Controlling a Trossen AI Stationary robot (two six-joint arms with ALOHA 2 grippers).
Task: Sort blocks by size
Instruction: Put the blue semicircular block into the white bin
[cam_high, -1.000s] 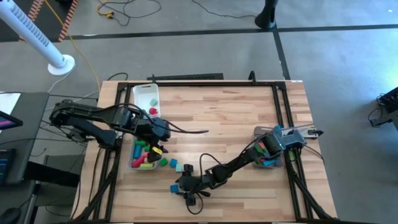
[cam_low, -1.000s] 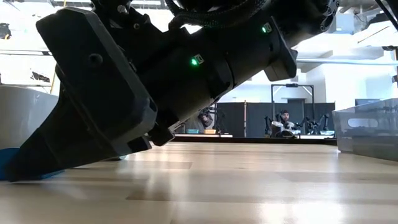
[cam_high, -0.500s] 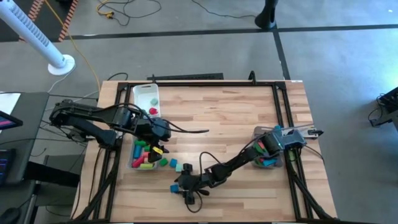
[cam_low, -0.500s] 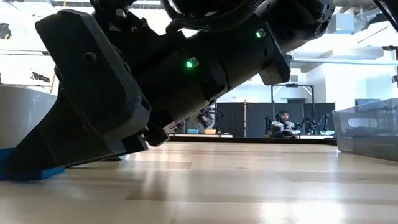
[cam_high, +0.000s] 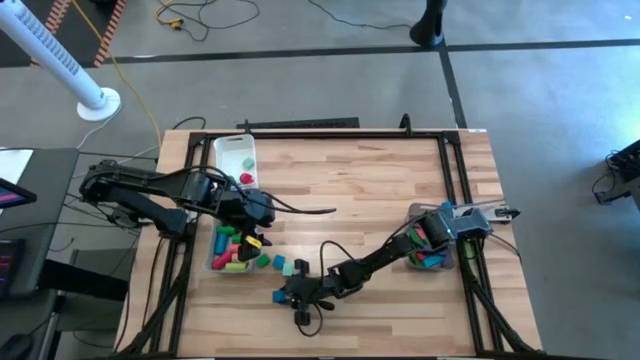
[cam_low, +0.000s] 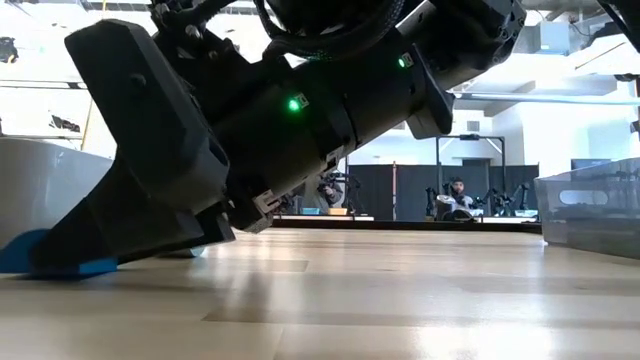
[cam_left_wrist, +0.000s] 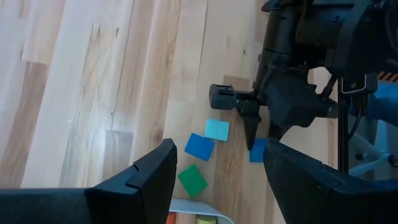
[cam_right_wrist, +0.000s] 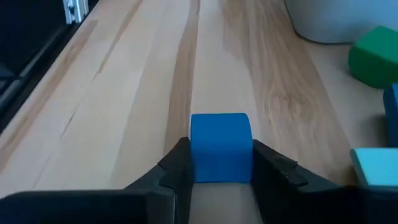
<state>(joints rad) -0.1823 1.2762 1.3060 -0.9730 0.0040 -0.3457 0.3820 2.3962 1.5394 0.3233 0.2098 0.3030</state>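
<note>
Right gripper (cam_right_wrist: 219, 177) low near table's front edge, fingers closed against both sides of blue cube (cam_right_wrist: 221, 147), cube on table (cam_high: 400, 190). Just beyond: teal (cam_left_wrist: 217, 130), blue (cam_left_wrist: 199, 147) and green (cam_left_wrist: 192, 180) blocks loose on wood. Left gripper (cam_left_wrist: 214, 171) hovers at left edge above bin of mixed blocks (cam_high: 232, 250), jaws apart, holding nothing. Right-edge bin (cam_high: 428, 250) holds more blocks.

Two black jointed arms, matte housings, with loose black cables looping along each. Right arm (cam_low: 270, 120) carries a green indicator light. Fingers (cam_right_wrist: 177, 168) dark, wedge-shaped.
</note>
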